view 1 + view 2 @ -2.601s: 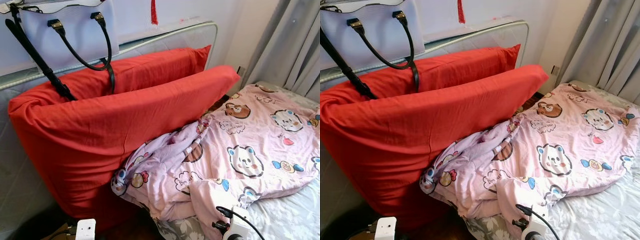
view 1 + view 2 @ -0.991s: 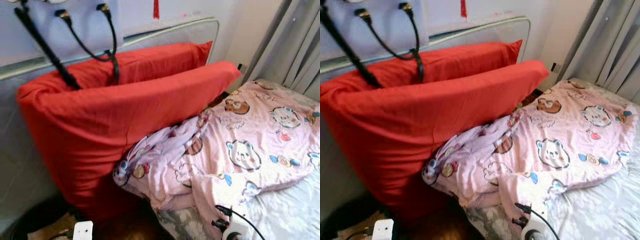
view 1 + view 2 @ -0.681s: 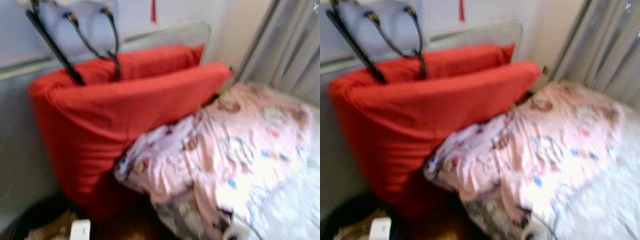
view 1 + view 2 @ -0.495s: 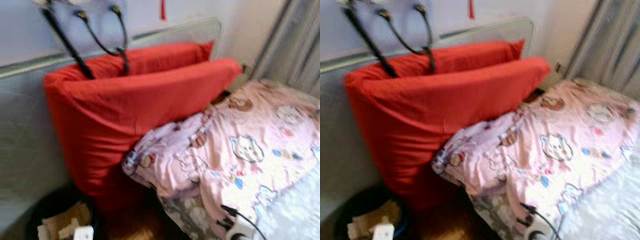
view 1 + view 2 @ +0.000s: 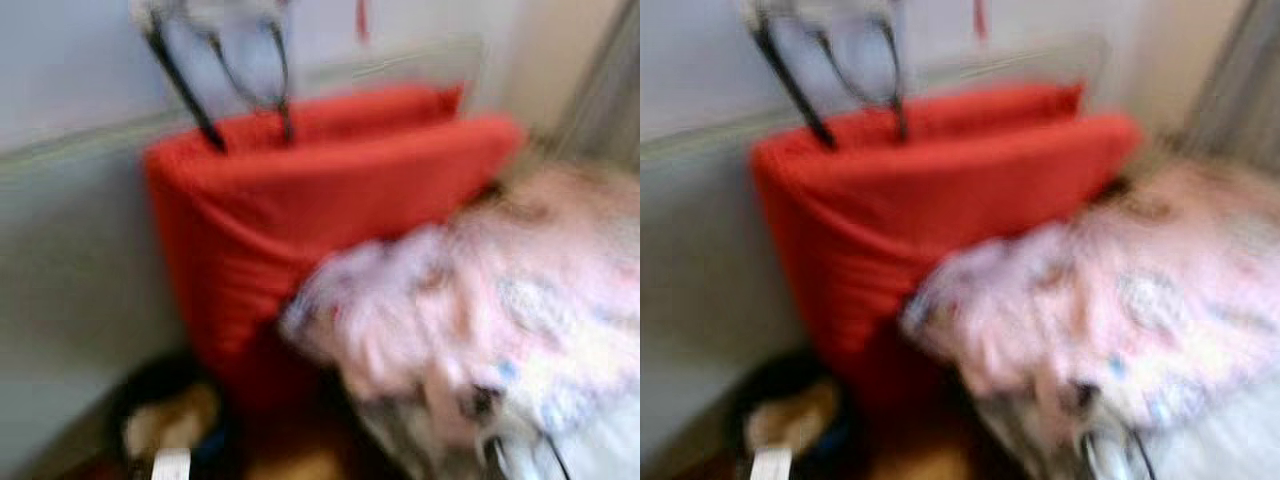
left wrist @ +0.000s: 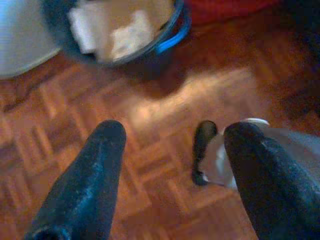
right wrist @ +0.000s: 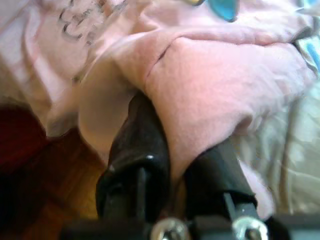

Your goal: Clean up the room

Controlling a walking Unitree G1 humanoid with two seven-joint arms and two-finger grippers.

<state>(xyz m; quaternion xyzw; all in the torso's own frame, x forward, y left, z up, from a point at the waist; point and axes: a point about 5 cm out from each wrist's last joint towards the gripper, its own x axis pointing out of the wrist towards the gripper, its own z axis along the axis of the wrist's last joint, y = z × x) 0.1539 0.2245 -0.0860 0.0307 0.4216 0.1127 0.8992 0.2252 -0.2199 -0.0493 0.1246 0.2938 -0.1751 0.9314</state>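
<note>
Right gripper point(image 7: 170, 175) pinching fold of pink blanket point(image 7: 210, 90), fingers closed on it; blanket spreading ahead across bed. Left gripper point(image 6: 170, 165) hanging open over floor, bin point(image 6: 125, 35) ahead.

Both the left claw point(image 6: 172, 165) and right claw point(image 7: 172, 172) have thick, matte black, round-tipped fingers.

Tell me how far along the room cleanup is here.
Done: nothing looks tidied; the pink quilt lies crumpled against the folded red mattress. In hand: the right gripper is shut on a fold of that quilt; the left gripper hangs open over the wooden floor near the bin. Left: straightening the quilt.
</note>
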